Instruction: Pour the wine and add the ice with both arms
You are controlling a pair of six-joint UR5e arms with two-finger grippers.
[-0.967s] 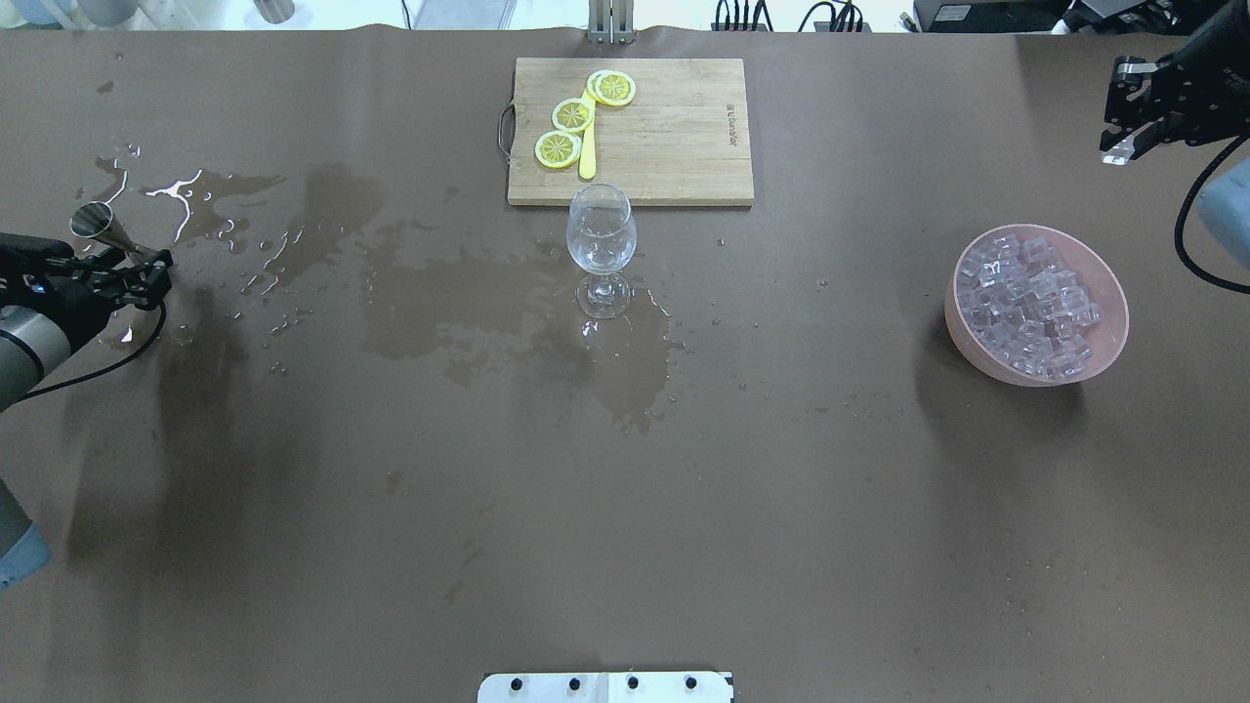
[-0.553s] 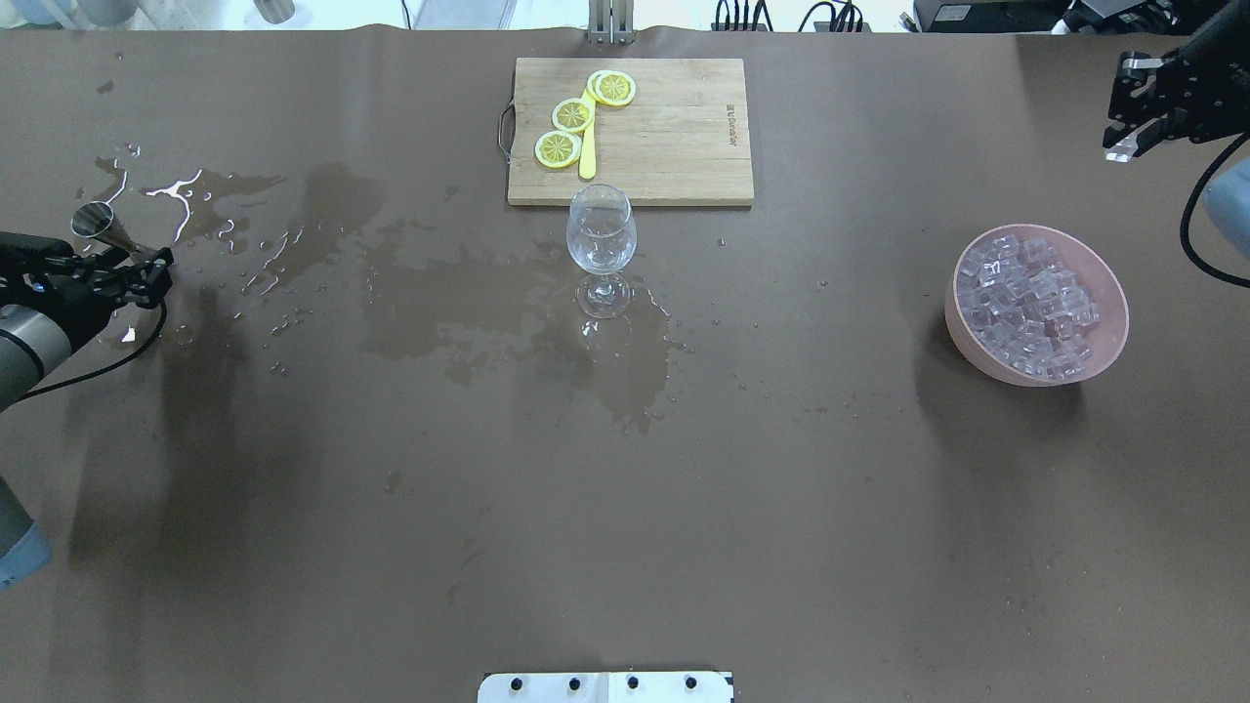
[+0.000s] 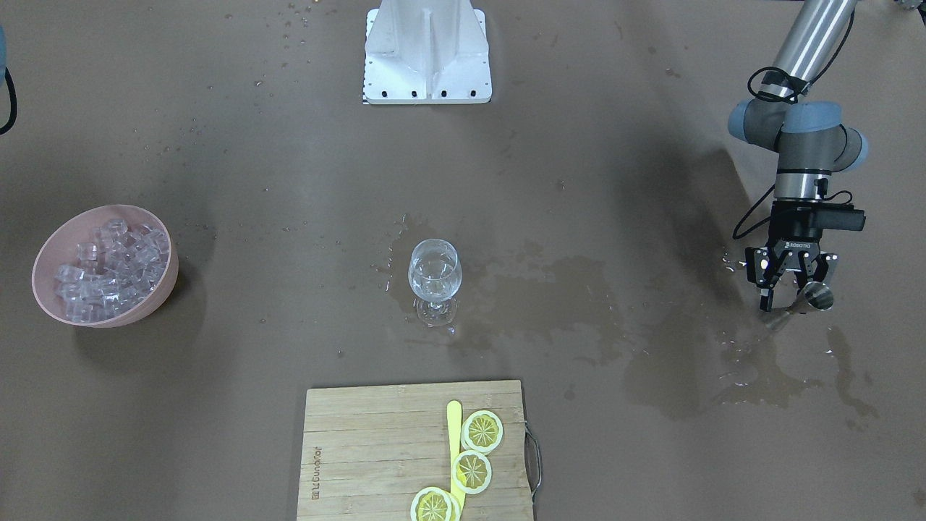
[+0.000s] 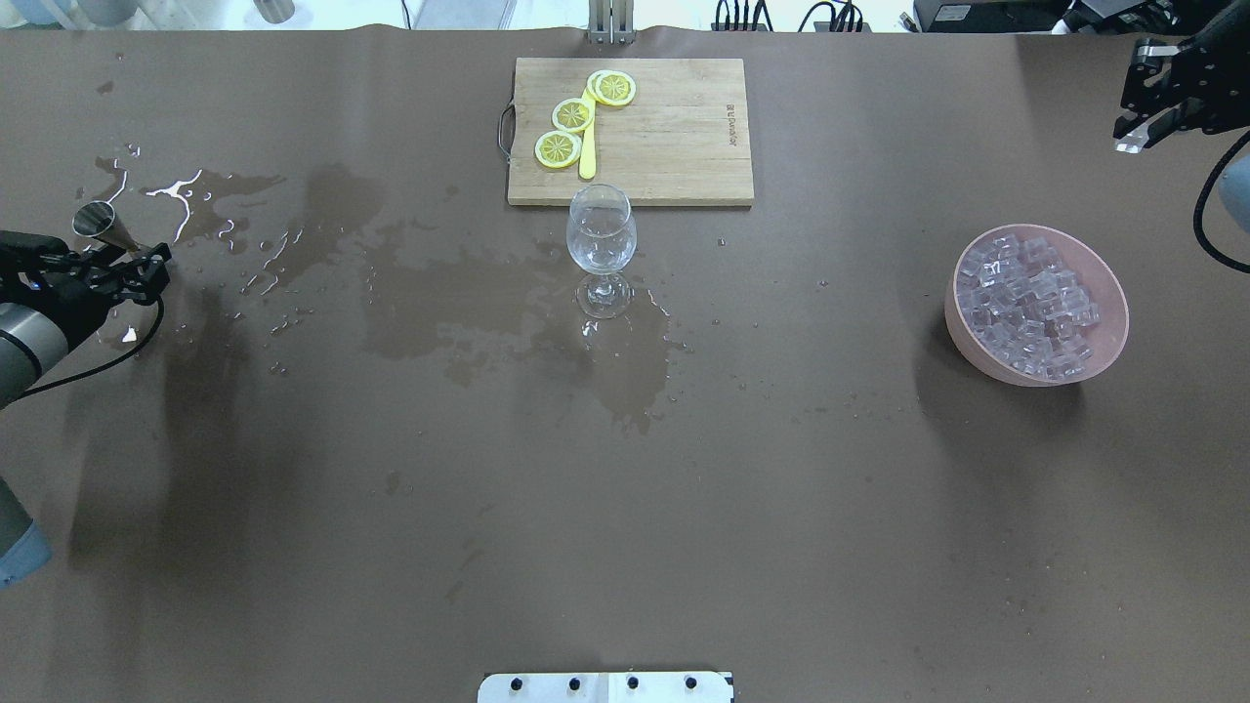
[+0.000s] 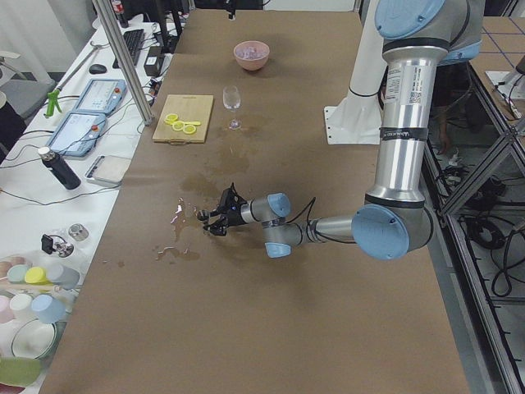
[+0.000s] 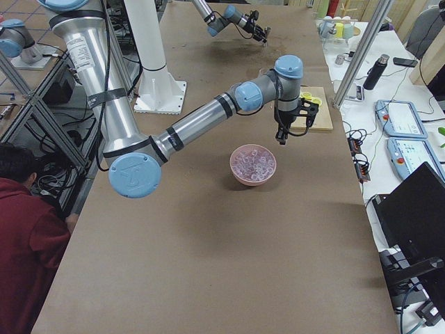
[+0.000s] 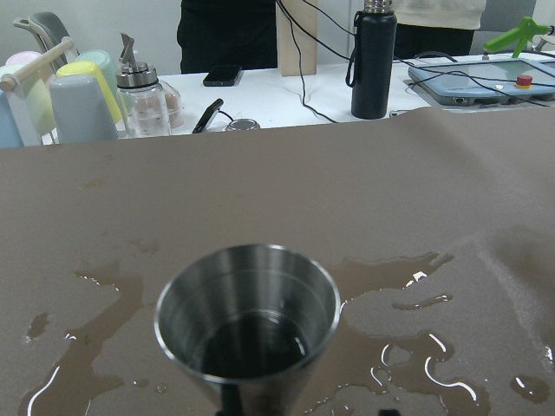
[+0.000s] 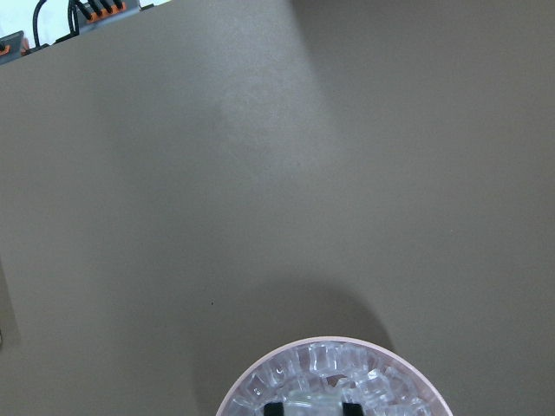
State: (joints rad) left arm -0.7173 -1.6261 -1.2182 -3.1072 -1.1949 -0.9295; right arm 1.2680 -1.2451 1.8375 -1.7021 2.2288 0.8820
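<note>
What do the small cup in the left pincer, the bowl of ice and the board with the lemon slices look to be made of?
Cup: metal, likely stainless steel; brushed grey walls with a bright rim.
Bowl: probably matte pink plastic, though ceramic is possible; thin, dull rim.
Board: wood or bamboo; pale strips with visible grain.

Our table layout
We saw the glass [image 4: 602, 239] before the board [image 4: 674, 137], ice [image 4: 1025, 303] in the bowl [image 4: 984, 359] far right.
</note>
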